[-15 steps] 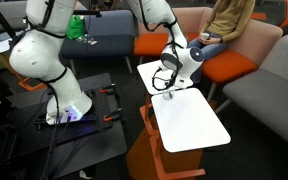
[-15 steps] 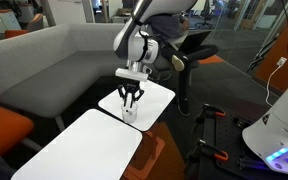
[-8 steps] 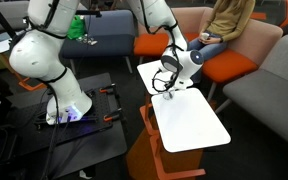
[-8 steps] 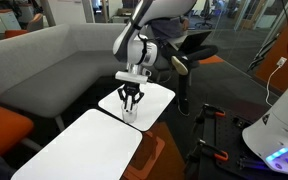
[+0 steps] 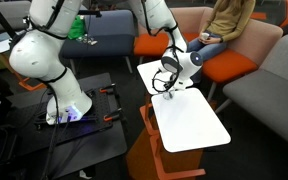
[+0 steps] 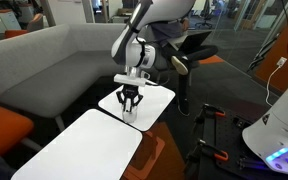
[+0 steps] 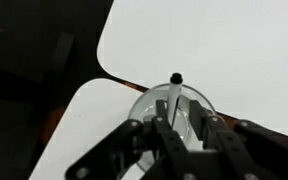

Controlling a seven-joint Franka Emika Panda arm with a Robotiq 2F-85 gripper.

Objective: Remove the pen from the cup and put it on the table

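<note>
Wrist view: pen [image 7: 176, 92] stands in cup [image 7: 141, 105]; end effector [image 7: 185, 126] does not yet grip it.

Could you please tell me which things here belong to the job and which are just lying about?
For the job: the pen, the cup, the table, the gripper.
Just lying about: the grey sofa, the seated person, the green object.

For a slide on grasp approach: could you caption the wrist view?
The gripper hovers over the clear cup, jaws either side of the dark-tipped pen standing in it, on a white table.
</note>
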